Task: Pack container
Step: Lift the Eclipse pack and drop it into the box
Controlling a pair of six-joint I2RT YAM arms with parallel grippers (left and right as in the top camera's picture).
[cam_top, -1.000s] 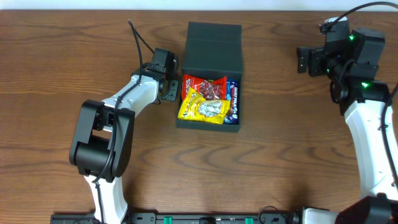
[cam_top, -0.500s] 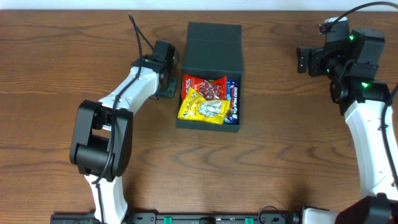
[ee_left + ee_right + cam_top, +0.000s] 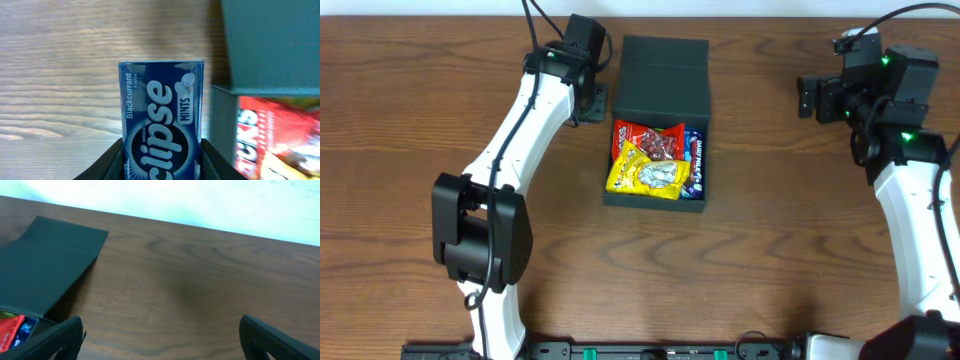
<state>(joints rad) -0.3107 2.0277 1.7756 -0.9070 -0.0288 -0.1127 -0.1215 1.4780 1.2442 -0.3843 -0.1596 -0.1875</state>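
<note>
Left claw [image 3: 592, 100] carried mints [image 3: 161, 115] back beside lid [image 3: 664, 78].

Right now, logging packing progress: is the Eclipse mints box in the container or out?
Out. The left gripper holds the mints box over the table, beside the open container.

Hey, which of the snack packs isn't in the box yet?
The blue Eclipse mints pack: it is gripped in the left pincer outside the container, while the red packet, yellow packet and dark blue packet lie inside.
</note>
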